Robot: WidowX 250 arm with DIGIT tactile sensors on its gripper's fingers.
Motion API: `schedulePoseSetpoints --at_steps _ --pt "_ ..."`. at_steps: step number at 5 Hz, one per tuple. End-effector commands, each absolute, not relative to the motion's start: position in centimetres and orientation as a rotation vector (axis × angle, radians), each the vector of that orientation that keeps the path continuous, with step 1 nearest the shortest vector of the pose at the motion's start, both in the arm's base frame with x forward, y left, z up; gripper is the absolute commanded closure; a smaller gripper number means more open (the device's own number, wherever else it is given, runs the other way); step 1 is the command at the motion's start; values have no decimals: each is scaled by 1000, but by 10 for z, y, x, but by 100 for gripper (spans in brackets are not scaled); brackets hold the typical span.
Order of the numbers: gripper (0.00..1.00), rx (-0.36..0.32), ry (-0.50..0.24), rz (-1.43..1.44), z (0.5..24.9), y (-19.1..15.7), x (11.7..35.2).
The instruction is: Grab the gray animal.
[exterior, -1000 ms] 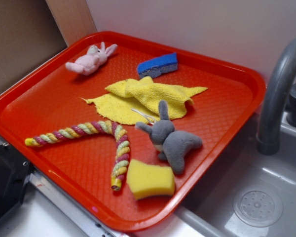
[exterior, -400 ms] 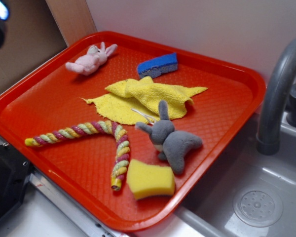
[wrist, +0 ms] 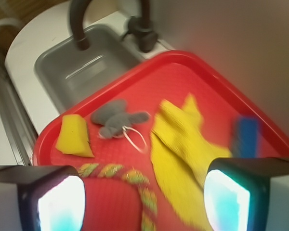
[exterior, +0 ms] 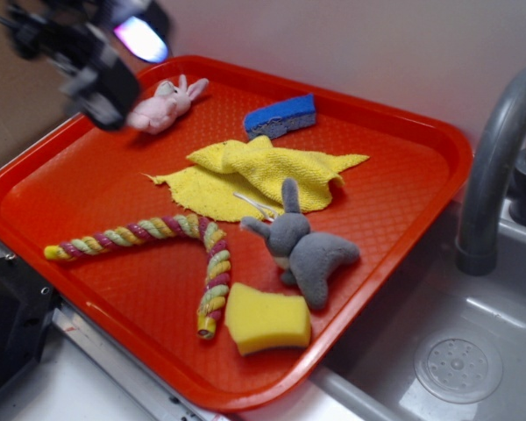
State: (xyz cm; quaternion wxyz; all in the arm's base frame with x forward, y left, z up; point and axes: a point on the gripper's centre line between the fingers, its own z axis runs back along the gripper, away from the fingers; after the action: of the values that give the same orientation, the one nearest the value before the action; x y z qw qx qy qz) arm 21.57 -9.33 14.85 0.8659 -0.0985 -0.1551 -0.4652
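The gripper [exterior: 101,83] hangs blurred over the far left corner of the red tray [exterior: 421,132], just beside the pink bunny [exterior: 162,107]. From the wrist view its two fingers [wrist: 58,202] stand wide apart at the bottom edges of the picture with tray, rope toy and some of the yellow cloth seen between them but nothing gripped, so it is open and holds nothing.

The gray animal [exterior: 300,246] lies well apart from it, toward the near right side of the tray, close to the edge by the sink [exterior: 473,351]. It sits between the yellow cloth [exterior: 259,171] and the yellow sponge [exterior: 266,320], with the rope toy [exterior: 158,230] to its left. Its long axis runs diagonally, ears toward the cloth and the darker body toward the tray's edge.

So the reach, as I judge it, must cross the tray diagonally over the cloth, and the jaws would best close across the body, not along it.

I can read no brand, label or writing anywhere.
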Motion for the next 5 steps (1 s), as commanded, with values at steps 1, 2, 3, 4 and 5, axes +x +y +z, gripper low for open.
schedulePoseSetpoints --at_steps 1,2,3,4,5 --pt "0 -189 -255 -1253 105 -162 221" --pt "0 -134 -166 -1254 78 -174 222" --pt "0 -115 -119 -1235 60 -176 227" --pt "0 -108 -72 -1231 41 -175 234" --pt "0 -92 -36 -1257 27 -175 231"
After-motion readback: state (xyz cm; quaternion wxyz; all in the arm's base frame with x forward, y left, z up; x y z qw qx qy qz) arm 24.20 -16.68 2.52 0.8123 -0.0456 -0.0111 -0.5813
